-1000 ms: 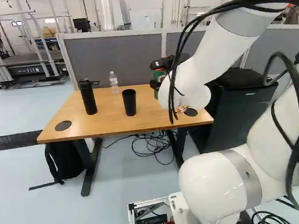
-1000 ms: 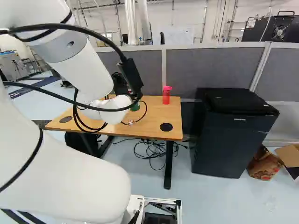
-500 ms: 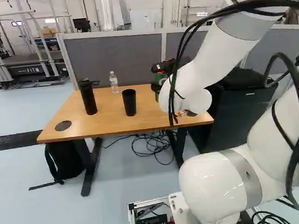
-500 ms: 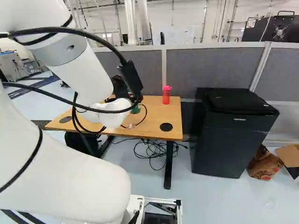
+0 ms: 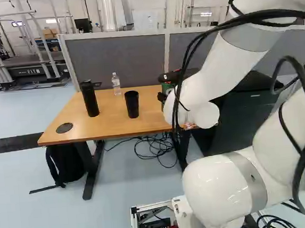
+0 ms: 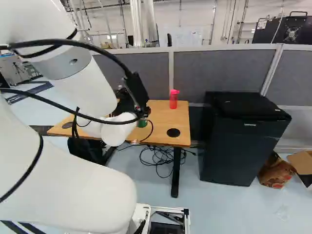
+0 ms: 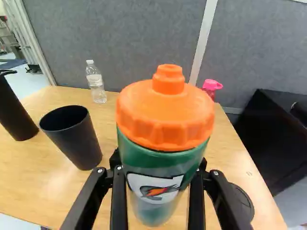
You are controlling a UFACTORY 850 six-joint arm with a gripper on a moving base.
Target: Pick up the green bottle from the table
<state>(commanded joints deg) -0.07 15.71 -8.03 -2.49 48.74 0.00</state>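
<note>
While lidded, green bottle (image 7: 160, 162) mid-grip.

grey partition (image 6: 219, 70), pale-framed, stands before white wall (image 6: 168, 12). floor (image 6: 229, 207): pale blue. dark cabinet (image 6: 239, 151) noted at right of right base view.

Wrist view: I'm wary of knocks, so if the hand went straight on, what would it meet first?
Beyond the green bottle held in the hand, probably the tabletop, though the bottle hides that line and depth is unclear.
</note>
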